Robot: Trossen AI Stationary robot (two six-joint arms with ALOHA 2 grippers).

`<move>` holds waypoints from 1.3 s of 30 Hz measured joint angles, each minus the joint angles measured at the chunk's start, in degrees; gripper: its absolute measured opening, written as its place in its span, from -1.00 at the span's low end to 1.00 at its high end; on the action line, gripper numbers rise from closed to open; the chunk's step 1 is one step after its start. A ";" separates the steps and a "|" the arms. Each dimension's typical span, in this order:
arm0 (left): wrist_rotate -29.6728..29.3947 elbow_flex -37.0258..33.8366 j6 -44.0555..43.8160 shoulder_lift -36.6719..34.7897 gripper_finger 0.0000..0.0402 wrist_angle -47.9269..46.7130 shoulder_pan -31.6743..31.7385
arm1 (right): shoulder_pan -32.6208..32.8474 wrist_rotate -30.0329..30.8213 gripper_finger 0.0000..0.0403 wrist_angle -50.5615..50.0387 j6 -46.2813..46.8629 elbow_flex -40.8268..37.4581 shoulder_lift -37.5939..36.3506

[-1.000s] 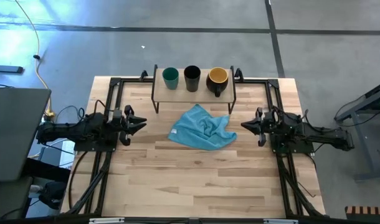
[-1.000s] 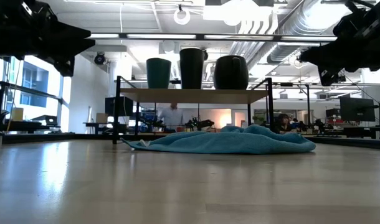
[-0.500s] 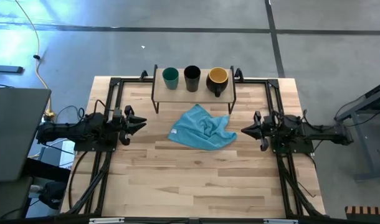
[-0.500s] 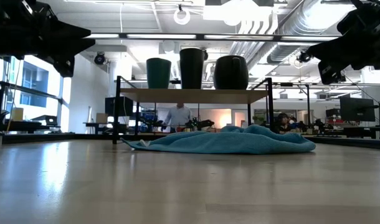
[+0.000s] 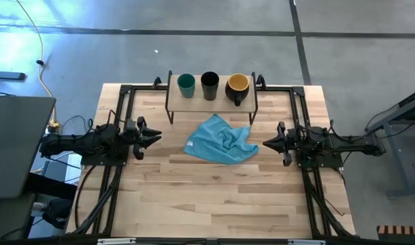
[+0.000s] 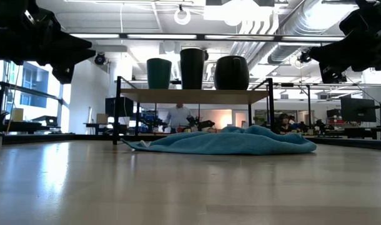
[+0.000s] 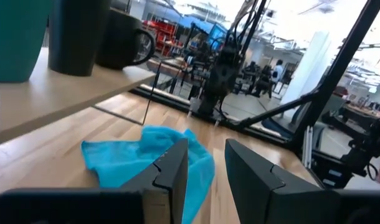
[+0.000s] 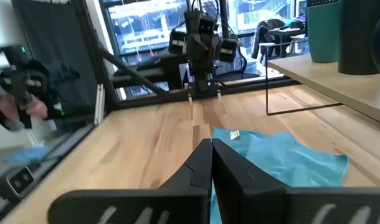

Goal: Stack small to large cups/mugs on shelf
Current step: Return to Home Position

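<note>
Three cups stand upright in a row on the shelf (image 5: 175, 96), a small light-wood board on thin black legs at the table's far edge: a teal cup (image 5: 186, 85), a black cup (image 5: 209, 85) and a dark mug (image 5: 237, 88) with a yellow inside. My left gripper (image 5: 156, 136) hovers open at the table's left side, pointing level toward the middle. My right gripper (image 5: 264, 143) hovers shut at the right side, facing it. Neither touches anything.
A crumpled blue cloth (image 5: 220, 140) lies on the wooden table (image 5: 214, 197) between the grippers, just in front of the shelf. Black frame rails (image 5: 116, 122) run along both table sides. A person (image 6: 177, 117) shows in the room beyond.
My right gripper has swung a little toward the table's near edge, still shut and level. The cups, the cloth and my left gripper have kept their places.
</note>
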 joint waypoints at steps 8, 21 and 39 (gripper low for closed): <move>-1.00 0.02 3.91 0.00 -0.52 0.41 0.00 | 0.00 -0.02 -1.00 -0.07 -7.61 0.00 5.37; 0.40 0.02 20.12 0.00 -0.52 0.34 0.00 | -0.13 0.02 -1.00 -0.13 -17.59 0.00 14.03; 2.10 0.02 21.94 0.02 -0.52 0.01 0.00 | -0.15 1.01 -1.00 6.24 -28.02 -0.07 11.59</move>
